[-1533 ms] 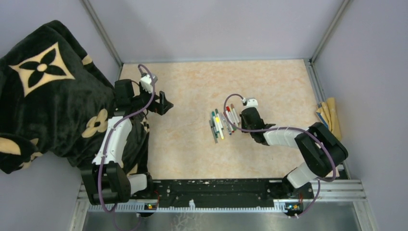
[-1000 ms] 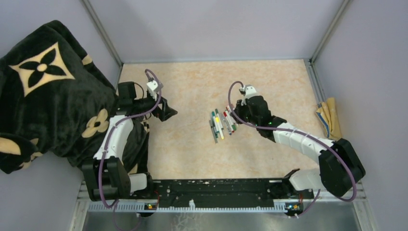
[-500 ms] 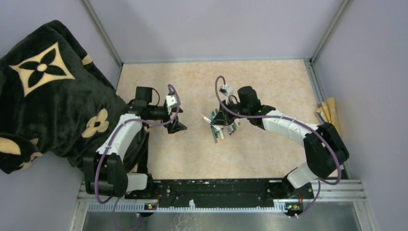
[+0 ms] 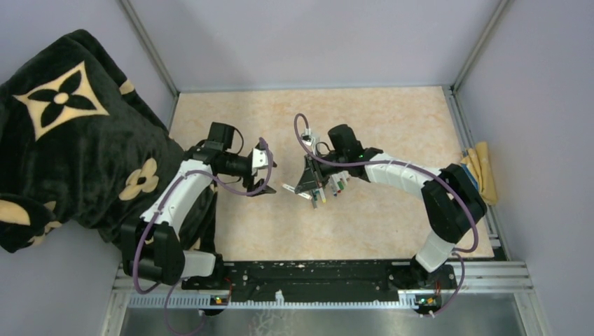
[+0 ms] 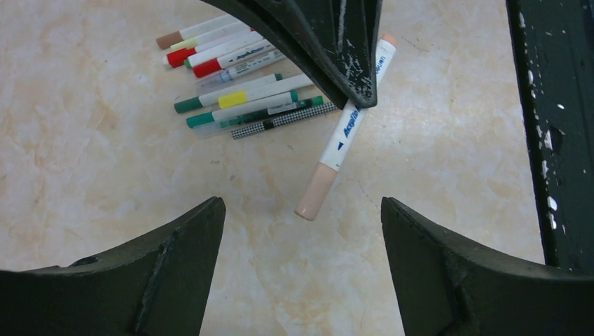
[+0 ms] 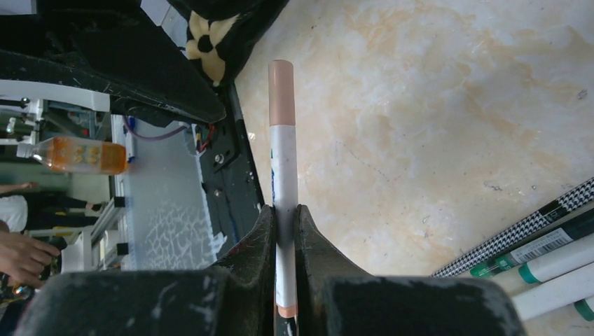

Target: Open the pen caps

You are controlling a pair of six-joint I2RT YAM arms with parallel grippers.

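Marbled beige tabletop (image 4: 378,126) fills the cell, with a black flower-patterned blanket (image 4: 63,140) heaped at 9 o'clock. Since the earlier pictures the right gripper (image 6: 284,210) has carried its pen (image 6: 284,161) off the pile of pens (image 5: 238,84) toward 9 o'clock, and the left gripper (image 5: 301,204) has closed in from the other side. The right gripper is clamped on the white barrel. The left one is spread wide, grasping nothing. From above, the pen's long axis runs 9 to 3 o'clock, and its peach cap (image 5: 316,192) points to 9, near the left fingers. The right fingers hide the mid-barrel, and from above the left fingertips are hard to make out.
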